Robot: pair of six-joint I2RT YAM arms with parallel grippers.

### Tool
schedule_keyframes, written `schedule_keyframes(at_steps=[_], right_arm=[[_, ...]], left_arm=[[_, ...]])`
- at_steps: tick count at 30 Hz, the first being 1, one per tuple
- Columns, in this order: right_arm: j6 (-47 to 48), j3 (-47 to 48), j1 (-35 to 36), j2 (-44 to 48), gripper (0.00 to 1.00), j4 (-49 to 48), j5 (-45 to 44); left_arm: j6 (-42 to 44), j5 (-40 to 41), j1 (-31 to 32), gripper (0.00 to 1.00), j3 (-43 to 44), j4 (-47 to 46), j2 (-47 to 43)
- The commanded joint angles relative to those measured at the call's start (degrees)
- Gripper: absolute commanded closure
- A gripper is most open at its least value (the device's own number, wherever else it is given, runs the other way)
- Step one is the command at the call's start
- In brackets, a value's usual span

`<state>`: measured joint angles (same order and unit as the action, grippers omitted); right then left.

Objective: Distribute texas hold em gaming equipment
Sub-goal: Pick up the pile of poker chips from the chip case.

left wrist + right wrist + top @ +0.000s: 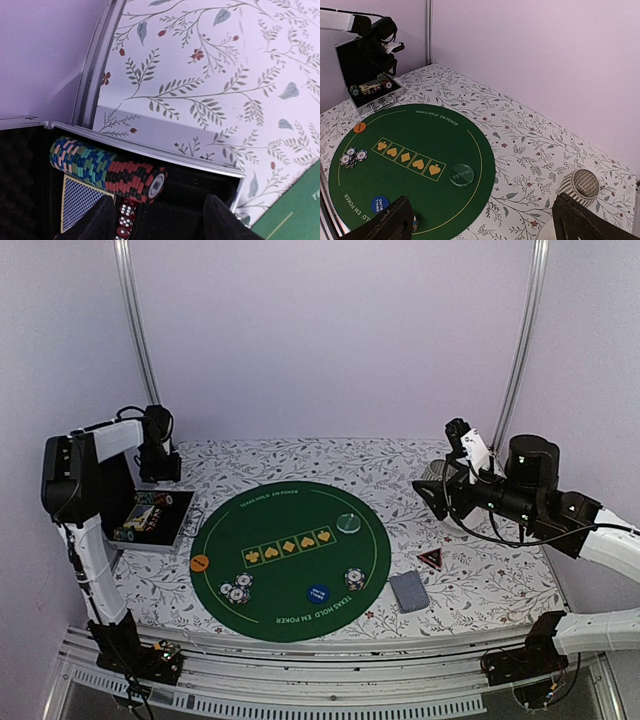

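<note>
It seems more chips are being fetched from the case point(175, 157). The left gripper point(160, 222) is held over it, fingers apart, nothing gripped. The row of chips point(107, 170) is lying inside and probably must be pinched next. The right gripper point(487, 225) is held wide apart, empty, beside the green mat point(410, 165).

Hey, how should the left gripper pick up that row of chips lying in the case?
Probably from above, at the red-black end of the row of chips. The chips lie on edge, so the left gripper could close across the row's rounded sides; that end is nearest the gripper.
</note>
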<state>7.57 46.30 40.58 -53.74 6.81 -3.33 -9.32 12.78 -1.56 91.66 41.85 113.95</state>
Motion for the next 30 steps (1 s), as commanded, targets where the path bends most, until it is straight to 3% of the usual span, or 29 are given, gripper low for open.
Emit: schedule_keyframes(at_steps=[1, 10, 30], right_arm=[[1.75, -1.14, -0.82, -1.55, 0.01, -1.14, 2.28], [2.43, -1.50, -1.59, -1.33, 0.01, -1.23, 2.67], [2.61, -2.25, -2.26, -1.63, 0.01, -2.30, 3.25]], left_arm=[[-0.95, 1.53, -1.41, 0.40, 2.35, -0.54, 2.89], [-1.32, 1.95, -3.12, 0.51, 2.24, -0.93, 7.34], [-1.09, -2.90, -2.25, 0.55, -6.52, -2.83, 4.68]])
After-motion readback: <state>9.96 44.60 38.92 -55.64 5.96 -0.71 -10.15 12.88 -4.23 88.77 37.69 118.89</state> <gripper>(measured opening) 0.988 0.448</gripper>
